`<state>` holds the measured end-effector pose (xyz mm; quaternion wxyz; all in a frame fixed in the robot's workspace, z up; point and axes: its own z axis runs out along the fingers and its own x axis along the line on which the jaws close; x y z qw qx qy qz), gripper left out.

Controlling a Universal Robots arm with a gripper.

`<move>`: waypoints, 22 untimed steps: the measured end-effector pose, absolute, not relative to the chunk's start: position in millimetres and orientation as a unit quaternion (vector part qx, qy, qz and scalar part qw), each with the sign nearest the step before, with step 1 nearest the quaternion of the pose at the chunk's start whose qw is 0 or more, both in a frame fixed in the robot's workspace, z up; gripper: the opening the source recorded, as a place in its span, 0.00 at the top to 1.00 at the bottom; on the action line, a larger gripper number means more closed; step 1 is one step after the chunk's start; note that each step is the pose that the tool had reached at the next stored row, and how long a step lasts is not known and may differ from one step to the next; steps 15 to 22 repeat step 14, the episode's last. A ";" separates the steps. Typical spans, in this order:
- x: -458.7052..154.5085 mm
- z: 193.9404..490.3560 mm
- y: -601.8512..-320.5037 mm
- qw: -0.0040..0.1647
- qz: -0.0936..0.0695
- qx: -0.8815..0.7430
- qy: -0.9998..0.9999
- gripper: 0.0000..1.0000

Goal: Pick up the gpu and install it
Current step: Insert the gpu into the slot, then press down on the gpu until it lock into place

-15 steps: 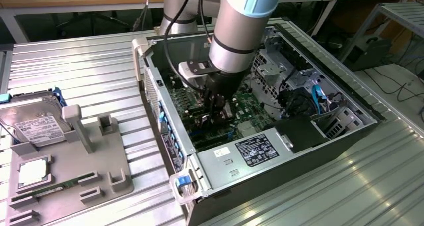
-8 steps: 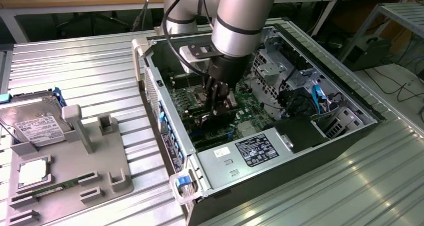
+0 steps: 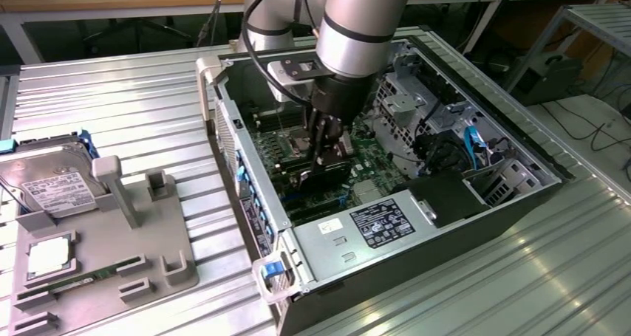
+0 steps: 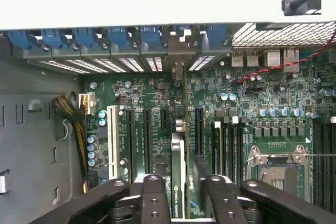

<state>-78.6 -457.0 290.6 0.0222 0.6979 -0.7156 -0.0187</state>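
Note:
The gpu [image 4: 178, 156] shows edge-on in the wrist view as a thin dark card with a green strip. It stands upright over the motherboard [image 4: 252, 98] between the expansion slots, and its metal bracket end [image 4: 177, 64] meets the rear slot openings. My gripper [image 4: 179, 203] is closing on the card, one black finger [image 4: 154, 198] on each side of its top edge. In the exterior view the gripper [image 3: 330, 155] reaches down inside the open computer case [image 3: 229, 140], with the dark gpu [image 3: 318, 179] just below it among the slots.
A power supply [image 3: 380, 225] fills the case's near end and a drive cage [image 3: 414, 92] its far side. Blue slot latches [image 4: 110, 38], a white slot [image 4: 111, 135] and the CPU socket [image 4: 278, 166] flank the card. Outside, a grey fixture [image 3: 108, 240] holds a hard drive [image 3: 55, 188] and a memory stick [image 3: 79, 283].

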 end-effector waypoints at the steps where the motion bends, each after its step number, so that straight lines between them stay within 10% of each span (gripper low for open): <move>1: -78.6 290.7 -457.0 0.022 -0.019 0.698 -0.716 0.72; 5: -78.6 290.7 -457.0 0.022 -0.019 0.698 -0.716 0.89; 22: -78.6 290.7 -457.0 0.022 -0.019 0.698 -0.716 0.89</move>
